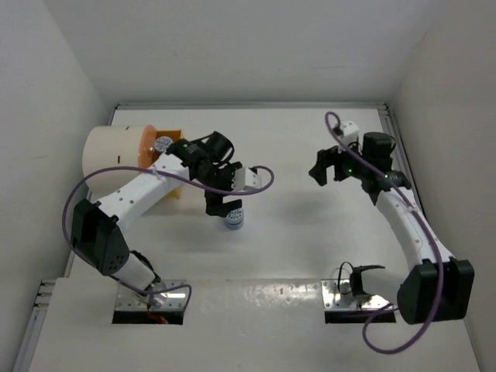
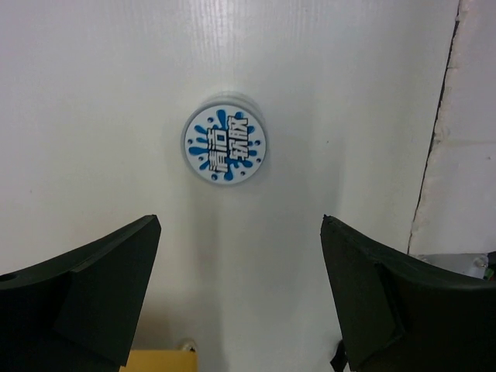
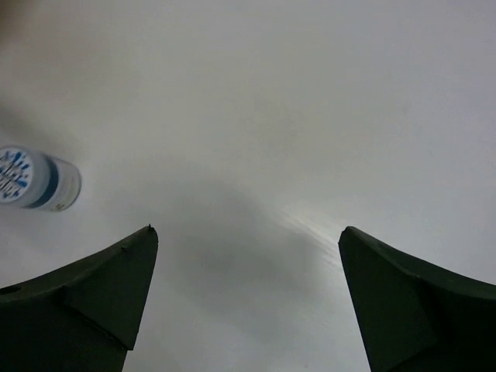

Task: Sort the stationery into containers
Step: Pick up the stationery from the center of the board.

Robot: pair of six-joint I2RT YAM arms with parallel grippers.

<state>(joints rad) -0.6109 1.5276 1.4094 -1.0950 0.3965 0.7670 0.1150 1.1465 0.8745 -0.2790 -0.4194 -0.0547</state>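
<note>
From above, the flat white bench [image 1: 294,232] sits boxed in by plain white walls [image 1: 256,46] on three sides, with a thin seam along its far edge. At the back left lies the large cream-coloured plastic drum [image 1: 112,155]. It is on its side with its long axis running left to right, and its orange round face [image 1: 147,147] points right, towards the middle of the bench. A second small blue-and-white disc [image 1: 163,144] shows at that face; I cannot tell what it rests on. My left fingers [image 1: 223,206] hang spread wide over the small round blue-and-white tub [image 1: 234,222], which stands alone near the bench's middle. They grip nothing. My right fingers [image 1: 322,169] hover well apart on the right, also wide open and empty.

In my left wrist view I look straight down on the tub's printed lid [image 2: 225,148], so its short axis stands upright with the lid facing up. It lies ahead of my two dark tips, clear of both. A dark seam [image 2: 434,155] runs down the bench at the right.

My right wrist view shows bare bench between my parted tips. The tub [image 3: 35,180] is at the far left edge.
</note>
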